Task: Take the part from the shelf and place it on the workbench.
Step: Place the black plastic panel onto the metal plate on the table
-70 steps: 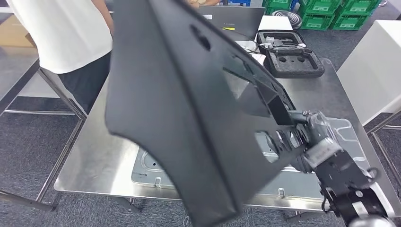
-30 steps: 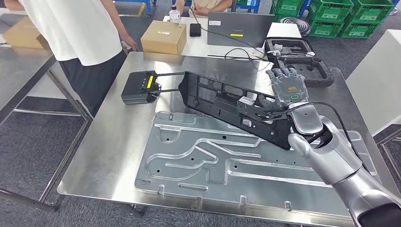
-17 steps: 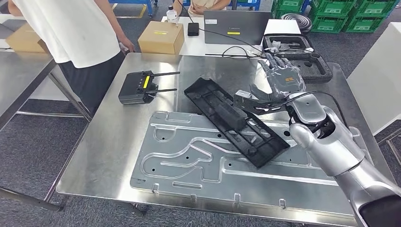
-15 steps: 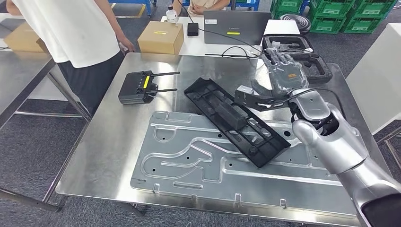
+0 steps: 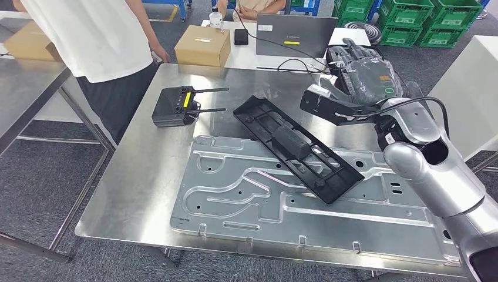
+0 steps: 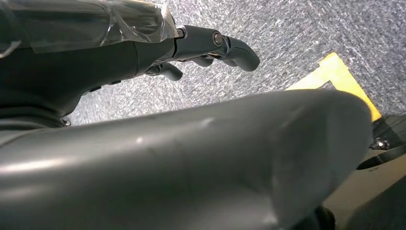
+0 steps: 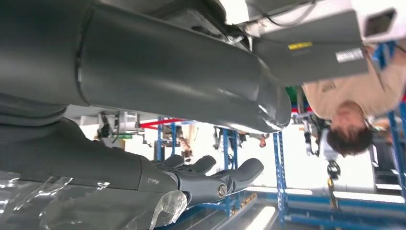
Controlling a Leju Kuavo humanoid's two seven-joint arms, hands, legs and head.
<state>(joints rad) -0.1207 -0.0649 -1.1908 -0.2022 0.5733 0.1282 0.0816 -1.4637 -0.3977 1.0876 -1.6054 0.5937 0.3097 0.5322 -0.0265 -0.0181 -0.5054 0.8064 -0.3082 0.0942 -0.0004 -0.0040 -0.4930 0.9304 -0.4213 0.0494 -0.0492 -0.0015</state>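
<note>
The long black part lies flat and diagonal across the far edge of the grey formed metal sheet on the steel workbench, while beyond it the right hand hovers empty, fingers spread, near the bench's far right corner.

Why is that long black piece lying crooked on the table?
The black part lies diagonally, one end on the bare workbench, the other across the ribbed metal plate. The right hand is off it. Nothing looks damaged.
</note>
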